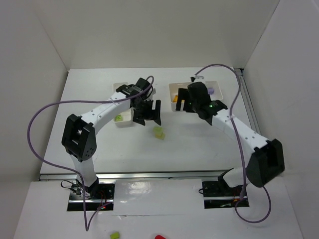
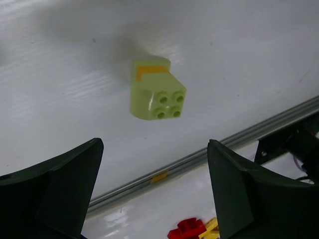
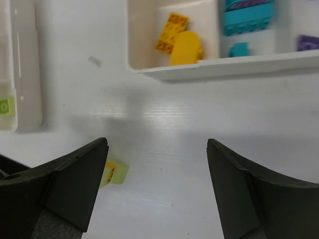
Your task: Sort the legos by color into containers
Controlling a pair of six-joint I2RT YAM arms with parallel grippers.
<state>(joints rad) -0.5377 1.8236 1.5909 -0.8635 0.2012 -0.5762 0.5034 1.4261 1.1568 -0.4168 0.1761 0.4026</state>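
A lime green brick with a yellow-orange piece on it [image 1: 158, 132] lies on the table; it also shows in the left wrist view [image 2: 155, 89] and the right wrist view [image 3: 114, 172]. My left gripper [image 1: 148, 119] hangs open and empty just above and behind it, beside the narrow white tray [image 1: 123, 123], which holds a lime brick [image 1: 118, 118]. My right gripper [image 1: 183, 105] is open and empty at the near left corner of the wider tray [image 3: 209, 69]. That tray holds yellow bricks [image 3: 177, 40], teal bricks [image 3: 246, 20] and a purple one [image 3: 306, 42].
A metal rail [image 2: 199, 157] runs along the table's near edge. Red and yellow pieces [image 2: 192, 229] lie beyond it, below the table. Purple cables [image 1: 40, 114] loop off both arms. White walls stand close on the left, right and back.
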